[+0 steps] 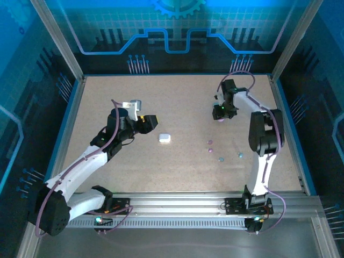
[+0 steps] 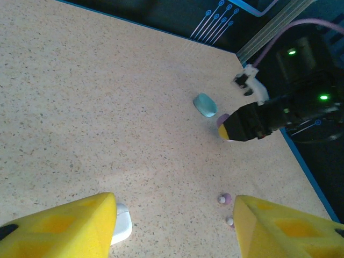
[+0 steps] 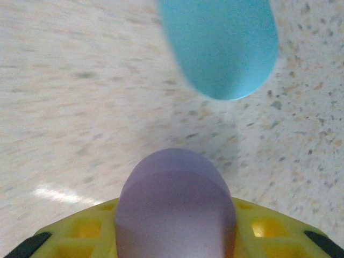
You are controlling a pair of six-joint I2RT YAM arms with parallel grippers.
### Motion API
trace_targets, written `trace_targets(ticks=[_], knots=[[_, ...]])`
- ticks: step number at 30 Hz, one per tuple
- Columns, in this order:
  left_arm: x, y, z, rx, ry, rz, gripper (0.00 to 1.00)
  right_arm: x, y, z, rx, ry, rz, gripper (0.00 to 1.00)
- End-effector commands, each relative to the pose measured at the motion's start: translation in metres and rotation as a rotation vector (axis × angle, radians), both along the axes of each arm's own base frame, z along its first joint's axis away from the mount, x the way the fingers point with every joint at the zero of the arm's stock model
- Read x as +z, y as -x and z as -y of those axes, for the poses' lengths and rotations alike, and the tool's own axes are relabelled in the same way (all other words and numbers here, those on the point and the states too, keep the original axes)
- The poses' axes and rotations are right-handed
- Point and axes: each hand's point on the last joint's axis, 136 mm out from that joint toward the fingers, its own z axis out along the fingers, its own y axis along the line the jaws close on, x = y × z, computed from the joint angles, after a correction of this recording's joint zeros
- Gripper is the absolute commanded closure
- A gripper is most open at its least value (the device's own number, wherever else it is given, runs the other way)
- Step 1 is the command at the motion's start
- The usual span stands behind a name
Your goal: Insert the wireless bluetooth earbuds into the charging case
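My right gripper (image 1: 220, 114) is shut on a purple pebble-shaped charging case (image 3: 174, 204) at the far right of the table, with yellow fingers (image 3: 258, 226) pressed on both its sides. A teal case (image 3: 220, 43) lies just beyond it. Two pink-purple earbuds (image 1: 209, 142) and two teal earbuds (image 1: 220, 159) lie loose on the table nearer the right arm's base. My left gripper (image 1: 149, 122) hovers open mid-table with nothing between its fingers. A white case (image 1: 164, 138) lies beside its left fingertip (image 2: 102, 209), and the purple earbuds (image 2: 224, 199) lie near its right fingertip.
The speckled tabletop (image 1: 177, 172) is bounded by a blue rim and metal frame posts. In the left wrist view the right gripper (image 2: 231, 129) and its arm stand at the far right edge, next to the teal case (image 2: 205, 105).
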Motion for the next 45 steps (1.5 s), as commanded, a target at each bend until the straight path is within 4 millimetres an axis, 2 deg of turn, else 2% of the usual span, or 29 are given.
trace_targets(ticks=[1, 5, 7, 10, 13, 16, 20, 24, 30, 36, 41, 45], knots=[[0.031, -0.007, 0.008, -0.017, 0.08, 0.041, 0.4, 0.101, 0.007, -0.058, 0.131, -0.217, 0.264, 0.7], [0.069, -0.008, 0.022, -0.084, 0.148, 0.085, 0.4, 0.184, 0.038, -0.088, 0.267, -0.385, 0.532, 0.7], [0.088, -0.007, 0.032, -0.136, 0.192, 0.1, 0.4, 0.215, 0.062, -0.104, 0.403, -0.444, 0.656, 0.69], [0.112, -0.005, 0.049, -0.22, 0.236, 0.111, 0.39, 0.243, 0.094, -0.121, 0.579, -0.436, 0.827, 0.69], [0.129, 0.002, 0.071, -0.307, 0.246, 0.135, 0.38, 0.249, 0.119, -0.134, 0.706, -0.382, 0.912, 0.69], [0.137, 0.011, 0.097, -0.392, 0.241, 0.154, 0.37, 0.248, 0.131, -0.142, 0.774, -0.315, 0.945, 0.7], [0.131, 0.025, 0.126, -0.506, 0.185, 0.139, 0.36, 0.249, 0.14, -0.151, 0.831, -0.269, 0.971, 0.7], [0.123, 0.029, 0.142, -0.546, 0.178, 0.104, 0.36, 0.247, 0.146, -0.158, 0.868, -0.258, 0.975, 0.7], [0.11, 0.026, 0.154, -0.55, 0.18, 0.053, 0.39, 0.249, 0.151, -0.161, 0.892, -0.26, 1.001, 0.69], [0.103, 0.025, 0.162, -0.562, 0.175, 0.014, 0.46, 0.251, 0.153, -0.163, 0.899, -0.258, 1.015, 0.68], [0.097, 0.02, 0.162, -0.533, 0.171, -0.019, 0.69, 0.253, 0.153, -0.162, 0.895, -0.215, 1.047, 0.66], [0.099, 0.017, 0.157, -0.488, 0.205, -0.03, 0.81, 0.261, 0.148, -0.152, 0.827, -0.177, 1.136, 0.57]])
